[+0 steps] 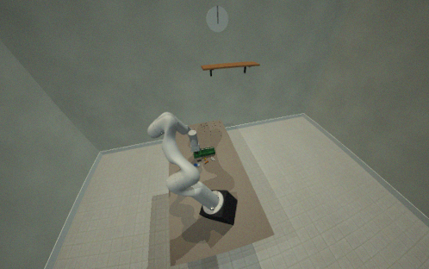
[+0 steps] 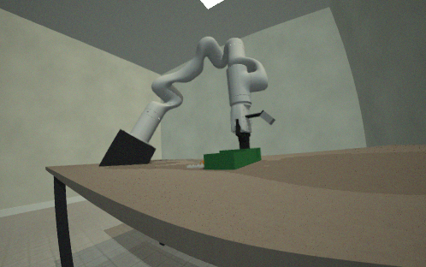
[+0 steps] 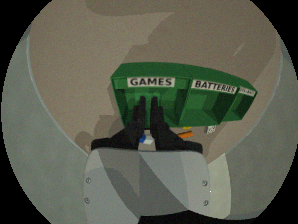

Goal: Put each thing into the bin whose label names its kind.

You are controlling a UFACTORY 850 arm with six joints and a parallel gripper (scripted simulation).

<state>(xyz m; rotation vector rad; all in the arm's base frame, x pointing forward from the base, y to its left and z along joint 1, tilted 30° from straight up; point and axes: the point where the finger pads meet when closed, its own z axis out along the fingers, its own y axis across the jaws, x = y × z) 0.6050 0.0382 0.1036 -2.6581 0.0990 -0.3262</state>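
Wrist view: we see our gripper [image 3: 145,111] slightly open, empty, over the green GAMES bin [image 3: 148,99]; the BATTERIES bin [image 3: 212,104] sits right, contents unclear.

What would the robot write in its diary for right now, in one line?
hand: slightly open, holding nothing | where: at GAMES bin | next door: BATTERIES bin | small things: on table

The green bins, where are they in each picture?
Top: green bins sit mid-picture on the table, beside the arm's wrist.
Exterior: green bins sit centre, under the gripper.
Wrist: green bins sit upper middle, labels GAMES and BATTERIES showing.
Shared landmark: the gripper above them.
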